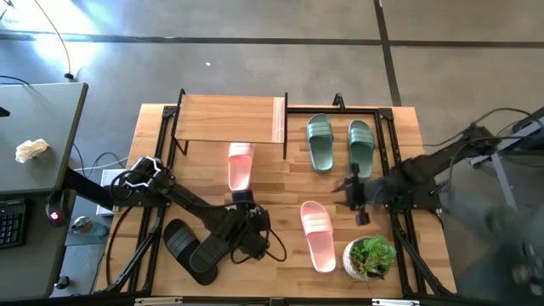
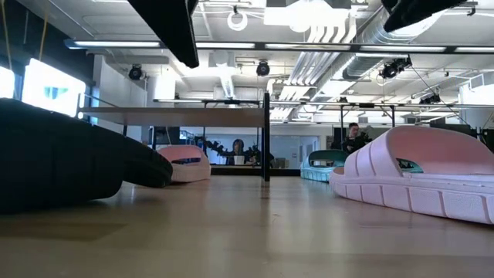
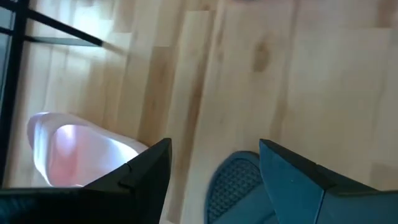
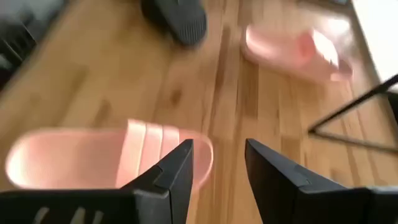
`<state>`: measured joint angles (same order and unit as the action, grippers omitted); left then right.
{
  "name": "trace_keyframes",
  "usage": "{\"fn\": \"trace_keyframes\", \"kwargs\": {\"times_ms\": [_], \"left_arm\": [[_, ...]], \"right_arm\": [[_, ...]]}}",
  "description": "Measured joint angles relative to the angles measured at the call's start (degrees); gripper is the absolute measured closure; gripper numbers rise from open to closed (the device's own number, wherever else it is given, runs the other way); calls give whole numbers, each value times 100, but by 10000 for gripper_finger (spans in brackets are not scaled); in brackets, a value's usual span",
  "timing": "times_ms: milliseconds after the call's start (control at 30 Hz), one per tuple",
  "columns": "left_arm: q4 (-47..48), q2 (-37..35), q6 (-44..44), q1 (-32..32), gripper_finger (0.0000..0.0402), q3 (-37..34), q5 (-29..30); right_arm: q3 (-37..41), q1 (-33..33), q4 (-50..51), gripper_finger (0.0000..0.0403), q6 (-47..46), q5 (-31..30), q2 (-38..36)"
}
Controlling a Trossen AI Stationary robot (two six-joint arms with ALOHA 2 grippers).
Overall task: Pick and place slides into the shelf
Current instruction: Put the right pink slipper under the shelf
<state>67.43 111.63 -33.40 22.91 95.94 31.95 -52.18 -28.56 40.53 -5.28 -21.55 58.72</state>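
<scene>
The shelf [image 1: 229,117] stands at the far left of the table. One pale pink slide [image 1: 240,166] lies flat on the table, its far end at the shelf's near edge. The other pink slide [image 1: 317,235] lies near the front. Two green slides [image 1: 340,144] lie side by side right of the shelf. The black slides [image 1: 189,246] lie at the near left. My left gripper [image 3: 214,146] hovers open near the pink slide [image 3: 68,149] by the shelf, with a dark slide's end [image 3: 233,186] below it. My right gripper [image 4: 219,146] hangs open over bare wood, just right of the front pink slide [image 4: 106,155].
A small potted plant [image 1: 370,257] stands at the near right corner, close to the front pink slide. The shelf's thin black legs [image 4: 354,118] stand on the table. Bare wood lies between the two pink slides.
</scene>
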Motion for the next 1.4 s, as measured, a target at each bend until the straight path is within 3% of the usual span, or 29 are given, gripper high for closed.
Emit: {"fn": "trace_keyframes", "kwargs": {"times_ms": [167, 367, 633, 833, 1167, 1400], "left_arm": [[-686, 0, 228, 85, 177, 0, -202], [-2006, 0, 1255, 164, 177, 0, -531], [-1291, -1, 1147, 52, 177, 0, -130], [-1022, -2, 891, 83, 177, -2, -199], [-1020, -2, 869, 73, 177, -2, -300], [-516, -2, 645, 74, 177, -2, -296]], "right_arm": [[-891, -776, 877, 266, -565, -732, 1288], [-1554, -1395, 1552, 266, -1534, -1267, 2550], [-1806, -1728, 1783, 265, -2516, -1582, 3867], [-1879, -1621, 1797, 265, -2734, -1537, 4111], [-2629, -1604, 2604, 265, -2396, -1551, 3951], [-2763, -1496, 2125, 266, -2272, -1208, 3958]]}}
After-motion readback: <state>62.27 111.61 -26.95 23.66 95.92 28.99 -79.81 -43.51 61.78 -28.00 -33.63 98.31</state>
